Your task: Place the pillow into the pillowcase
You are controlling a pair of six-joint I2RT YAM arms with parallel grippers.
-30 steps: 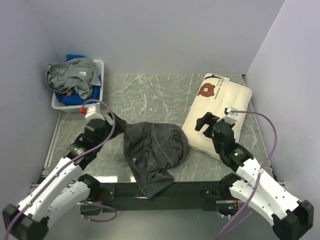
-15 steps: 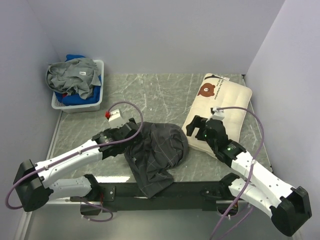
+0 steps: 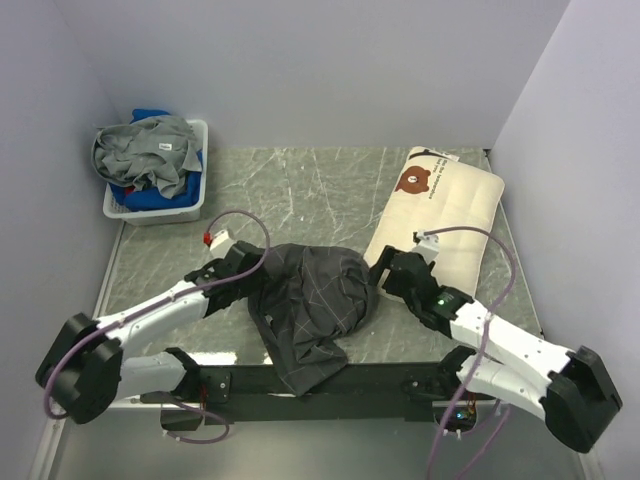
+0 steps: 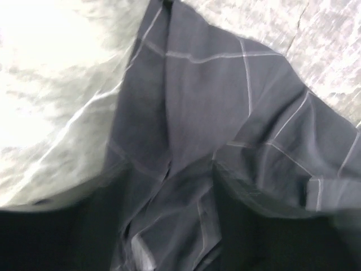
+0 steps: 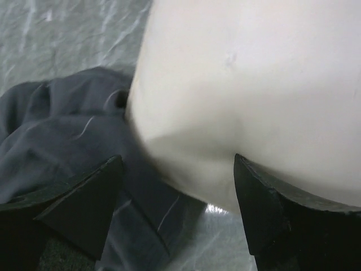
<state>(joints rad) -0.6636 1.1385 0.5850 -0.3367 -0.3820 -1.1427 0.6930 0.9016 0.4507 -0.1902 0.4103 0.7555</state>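
Note:
The dark grey pillowcase [image 3: 312, 300] with thin grid lines lies crumpled in the middle of the table, one end hanging over the front edge. The cream pillow [image 3: 445, 215] with a brown bear face lies at the right, its near left corner touching the pillowcase. My left gripper [image 3: 252, 270] is low on the pillowcase's left edge; in the left wrist view the pillowcase [image 4: 225, 113] fills the middle and right of the frame and folds lie between the spread dark fingers [image 4: 265, 231]. My right gripper [image 3: 384, 270] is open, its fingers [image 5: 90, 197] straddling the pillow's near corner [image 5: 237, 101], above the pillowcase [image 5: 67, 135].
A white basket [image 3: 190, 205] piled with grey and blue clothes stands at the back left. Walls close in the left, back and right sides. Bare marbled tabletop [image 3: 290, 190] shows behind the pillowcase.
My left arm has stretched forward and dropped onto the pillowcase's left edge. My right gripper has moved left and down to the pillow's near left corner. Pillow and pillowcase have barely shifted.

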